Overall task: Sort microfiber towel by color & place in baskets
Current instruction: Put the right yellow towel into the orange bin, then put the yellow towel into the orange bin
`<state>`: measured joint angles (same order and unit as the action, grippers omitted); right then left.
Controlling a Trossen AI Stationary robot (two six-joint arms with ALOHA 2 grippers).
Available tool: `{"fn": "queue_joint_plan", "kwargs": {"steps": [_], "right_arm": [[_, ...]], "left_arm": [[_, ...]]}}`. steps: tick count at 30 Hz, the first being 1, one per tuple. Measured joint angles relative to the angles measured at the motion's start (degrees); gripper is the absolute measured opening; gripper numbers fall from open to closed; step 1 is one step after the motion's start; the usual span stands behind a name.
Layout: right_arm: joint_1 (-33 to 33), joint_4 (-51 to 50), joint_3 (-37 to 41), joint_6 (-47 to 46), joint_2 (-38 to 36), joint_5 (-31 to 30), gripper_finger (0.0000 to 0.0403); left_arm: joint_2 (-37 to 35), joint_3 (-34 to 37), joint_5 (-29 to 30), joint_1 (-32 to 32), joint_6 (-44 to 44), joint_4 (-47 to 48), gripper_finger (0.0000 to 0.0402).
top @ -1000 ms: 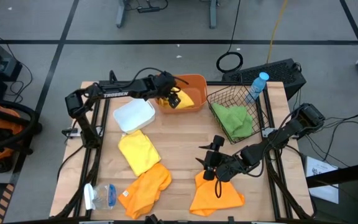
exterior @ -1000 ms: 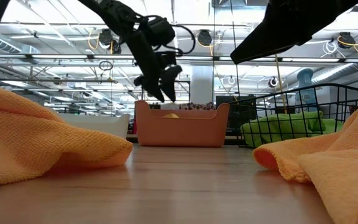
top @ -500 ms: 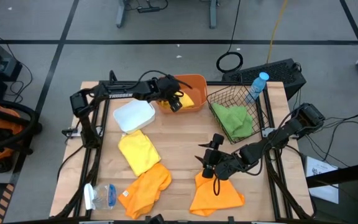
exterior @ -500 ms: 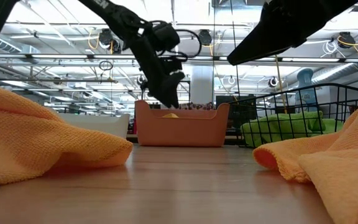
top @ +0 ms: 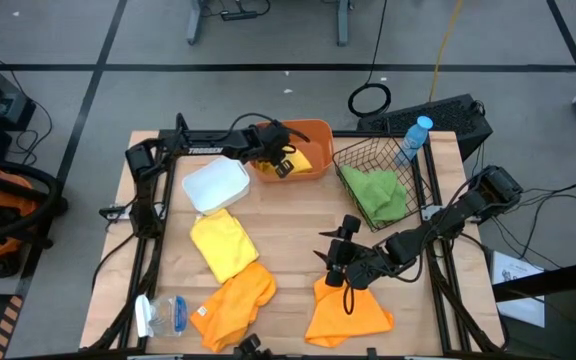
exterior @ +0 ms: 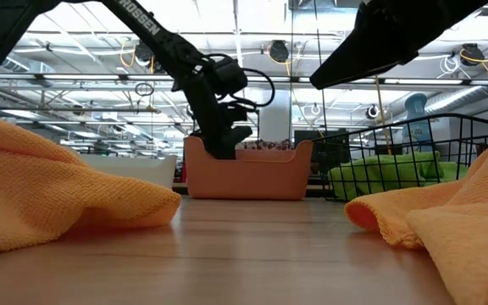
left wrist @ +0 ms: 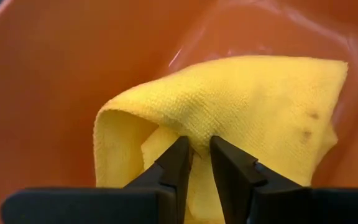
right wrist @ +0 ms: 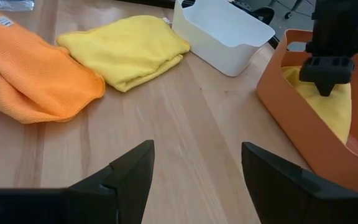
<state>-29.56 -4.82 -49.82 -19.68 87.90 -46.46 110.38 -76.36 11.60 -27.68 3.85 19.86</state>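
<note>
High view, upper centre: my left pincer (top: 280, 163) pinches the yellow towel (left wrist: 247, 118) inside the orange tub (top: 313, 130), nearly shut, to adjust it.

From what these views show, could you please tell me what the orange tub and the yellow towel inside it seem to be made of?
Orange tub: apparently moulded plastic, smooth and slightly glossy, with soft highlights on its inner wall. Yellow towel: a soft woven cloth, likely microfiber, matte with a fine nubby texture and limp folds.
</note>
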Motion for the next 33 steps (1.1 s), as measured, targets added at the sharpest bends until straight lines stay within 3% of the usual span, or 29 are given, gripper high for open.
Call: {"fn": "queue_joint_plan", "kwargs": {"steps": [11, 17, 23, 28, 33], "right_arm": [[0.0, -0.2, 0.0, 0.4, 0.0, 0.0, 0.0231], [0.0, -0.2, 0.0, 0.9, 0.0, 0.0, 0.0231], [0.0, -0.1, 0.0, 1.1, 0.0, 0.0, 0.0231], [-0.2, -0.1, 0.0, -0.6, 0.0, 0.1, 0.0231], [-0.2, -0.1, 0.0, -1.6, 0.0, 0.3, 0.0231]], "left_arm": [[-16.1, -1.6, 0.0, 6.5, 0.4, 13.2, 0.0073], [-23.1, -1.7, -0.4, 16.1, 5.9, 26.1, 0.0073], [-23.7, -0.6, -1.6, 27.5, 10.1, 34.9, 0.0073], [-23.7, 2.5, -2.2, 34.7, 21.7, 39.8, 0.0082], [-23.7, 6.5, -0.7, 41.2, 36.0, 39.2, 0.0139]]}}
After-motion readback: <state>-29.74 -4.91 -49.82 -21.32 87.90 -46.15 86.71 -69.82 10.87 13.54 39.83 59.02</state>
